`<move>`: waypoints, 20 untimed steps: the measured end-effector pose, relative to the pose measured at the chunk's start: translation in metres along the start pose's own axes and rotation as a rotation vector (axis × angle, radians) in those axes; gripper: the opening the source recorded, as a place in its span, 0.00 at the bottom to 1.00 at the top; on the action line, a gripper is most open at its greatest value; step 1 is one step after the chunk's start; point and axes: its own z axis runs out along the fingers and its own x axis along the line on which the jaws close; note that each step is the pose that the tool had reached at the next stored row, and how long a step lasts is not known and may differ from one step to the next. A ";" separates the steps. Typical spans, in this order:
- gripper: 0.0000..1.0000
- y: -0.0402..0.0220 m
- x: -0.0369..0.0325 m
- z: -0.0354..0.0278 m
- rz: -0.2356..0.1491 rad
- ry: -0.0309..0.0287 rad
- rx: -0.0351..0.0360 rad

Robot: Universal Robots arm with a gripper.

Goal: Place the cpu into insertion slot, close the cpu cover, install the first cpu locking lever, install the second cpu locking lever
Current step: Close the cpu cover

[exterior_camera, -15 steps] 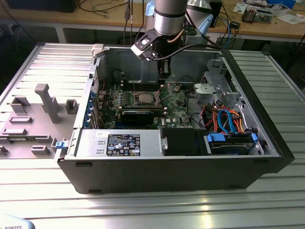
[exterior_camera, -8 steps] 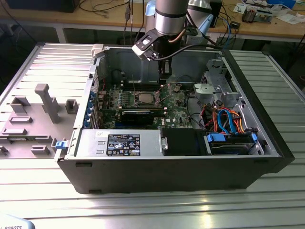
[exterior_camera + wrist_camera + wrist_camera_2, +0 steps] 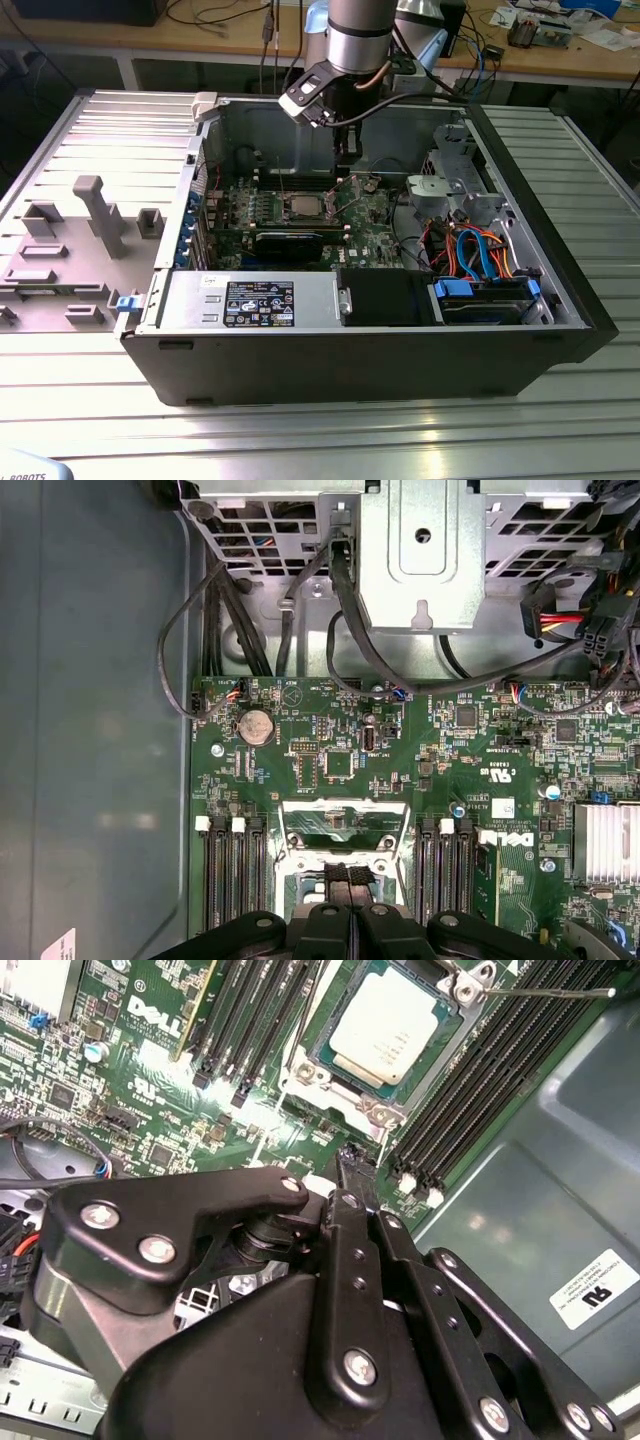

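The cpu (image 3: 393, 1025), a dull silver square, lies flat in the insertion slot (image 3: 372, 1110) on the green board; from outside the cpu (image 3: 300, 207) shows mid-board. In the first wrist view the cpu cover (image 3: 345, 810), a silver frame with a square window, looks tilted up off the slot, green board showing through it. A thin locking lever (image 3: 545, 993) juts out from one slot corner. My gripper (image 3: 350, 1170) hangs just above the board beside the slot, black fingers (image 3: 345, 880) together, nothing visible between them. In the exterior view the gripper (image 3: 345, 155) is slightly behind and right of the cpu.
Black memory slots (image 3: 480, 1080) flank the socket on both sides. A drive cage (image 3: 420, 550) with cables stands beyond the board. A long black card (image 3: 290, 240) lies in front of the socket, and the case walls (image 3: 520, 180) enclose everything.
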 end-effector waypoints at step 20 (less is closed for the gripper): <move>0.11 0.0071 -0.0001 0.0001 0.000 0.0000 0.0000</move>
